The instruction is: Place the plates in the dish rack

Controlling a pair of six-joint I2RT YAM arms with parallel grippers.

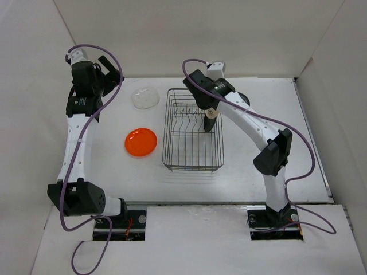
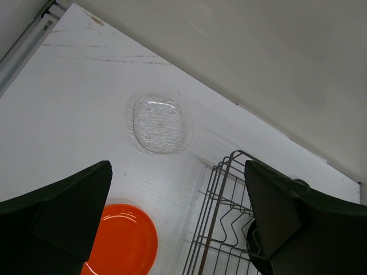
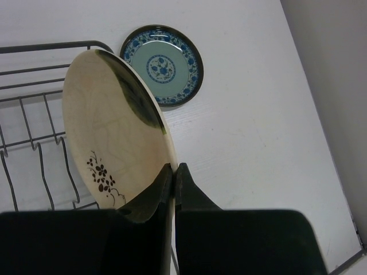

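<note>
My right gripper (image 3: 174, 169) is shut on the rim of a cream plate (image 3: 114, 129) with a small dark flower print, held on edge over the dish rack (image 1: 193, 130); in the top view this right gripper (image 1: 210, 117) hangs above the rack's far right part. A teal-blue patterned plate (image 3: 162, 64) lies flat on the table just beyond the rack. An orange plate (image 1: 141, 142) lies left of the rack, and a clear plate (image 1: 145, 98) lies farther back. My left gripper (image 2: 178, 200) is raised over the far left of the table, open, with nothing between its fingers.
White walls enclose the table at the back and on both sides. The rack's upright divider wires (image 3: 40, 154) stand below the held plate. The rack's far left corner (image 2: 229, 166) shows in the left wrist view, beside the orange plate (image 2: 123, 243) and the clear plate (image 2: 160, 125).
</note>
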